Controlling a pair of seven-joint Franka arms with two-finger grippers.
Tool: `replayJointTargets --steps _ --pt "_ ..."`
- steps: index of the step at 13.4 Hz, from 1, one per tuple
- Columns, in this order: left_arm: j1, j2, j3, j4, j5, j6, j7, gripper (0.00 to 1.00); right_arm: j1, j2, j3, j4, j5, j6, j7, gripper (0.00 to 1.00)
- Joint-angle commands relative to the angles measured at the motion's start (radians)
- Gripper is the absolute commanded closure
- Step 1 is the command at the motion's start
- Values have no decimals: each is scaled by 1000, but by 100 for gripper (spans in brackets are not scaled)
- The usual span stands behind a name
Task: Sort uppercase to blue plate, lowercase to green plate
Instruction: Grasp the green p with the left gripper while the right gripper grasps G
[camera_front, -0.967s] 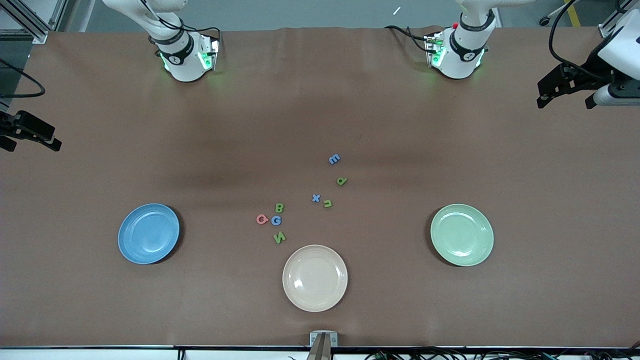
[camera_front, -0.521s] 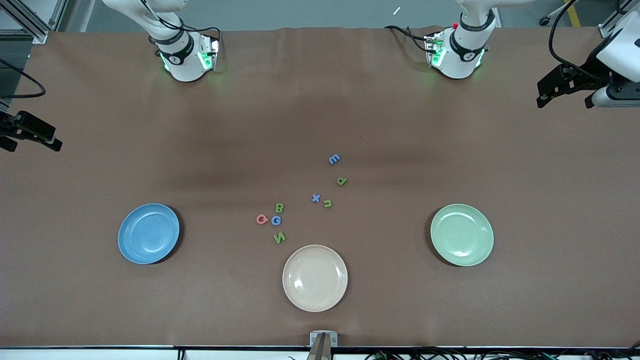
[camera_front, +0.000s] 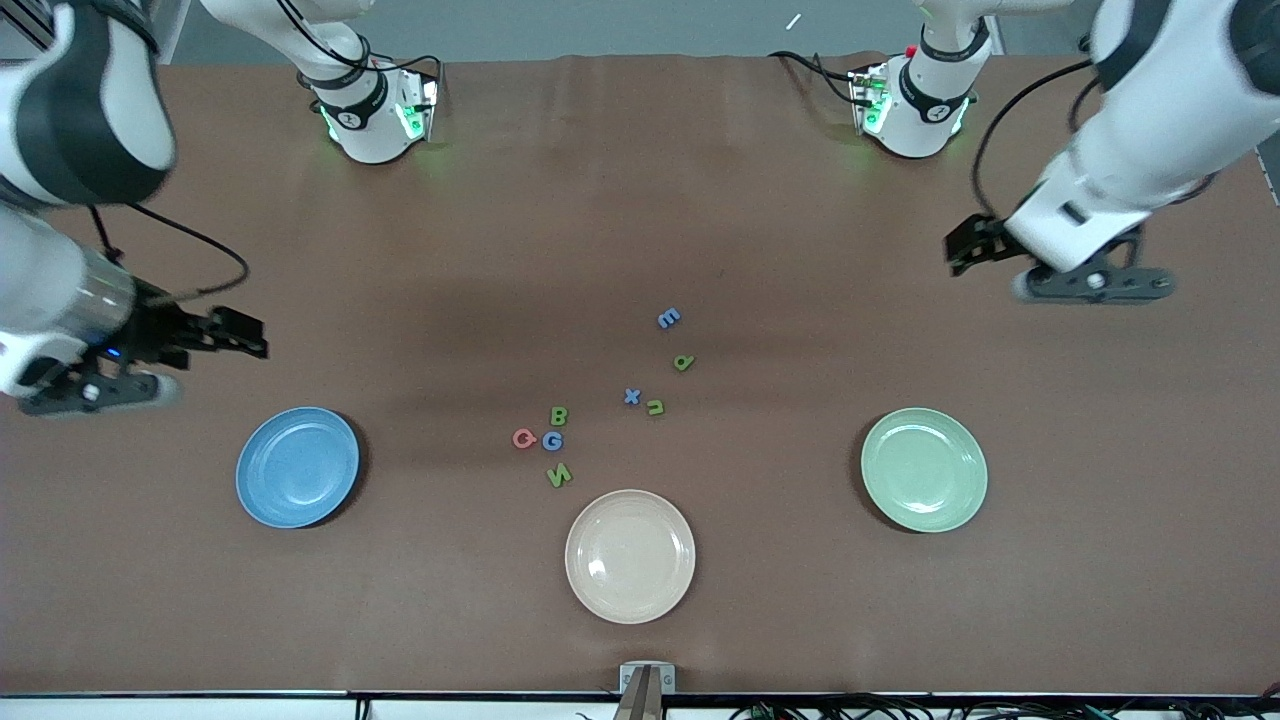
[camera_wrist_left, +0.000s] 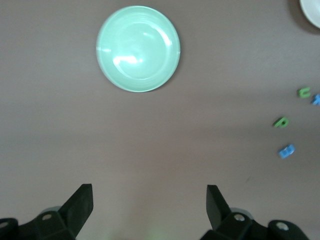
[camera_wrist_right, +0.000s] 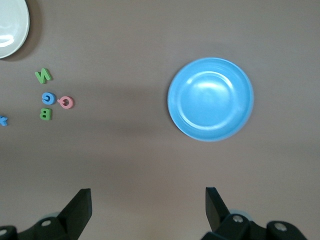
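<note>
Sorting not yet begun: all eight letters, uppercase (camera_front: 545, 441) and lowercase (camera_front: 660, 365), are lying mid-surface, blue plate (camera_front: 297, 466) and green plate (camera_front: 923, 469) sitting empty toward the camera-side edge, left gripper (camera_wrist_left: 149, 200) and right gripper (camera_wrist_right: 148, 201) hovering near the end edges, fingers wide apart, holding nothing.

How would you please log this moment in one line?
left tool open, over bare table | right tool open, over bare table | blue plate, green plate hold nothing

Both arms swung in over table: right gripper (camera_front: 85, 390) near blue plate (camera_front: 297, 467), left gripper (camera_front: 1090, 283) up-table of green plate (camera_front: 923, 469).

Eight foam letters (camera_front: 600, 400) lie between empty blue plate (camera_front: 297, 466) and green plate (camera_front: 923, 469)
</note>
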Motion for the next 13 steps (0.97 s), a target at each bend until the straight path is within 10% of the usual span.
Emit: replayJointTargets --steps 1,13 --pt "-22 107 -88 -9 3 102 -238 0 31 87 -2 4 10 87 0 0" --pt "-315 670 -95 223 158 447 -1202 5 304 477 1 3 13 622 418 0"
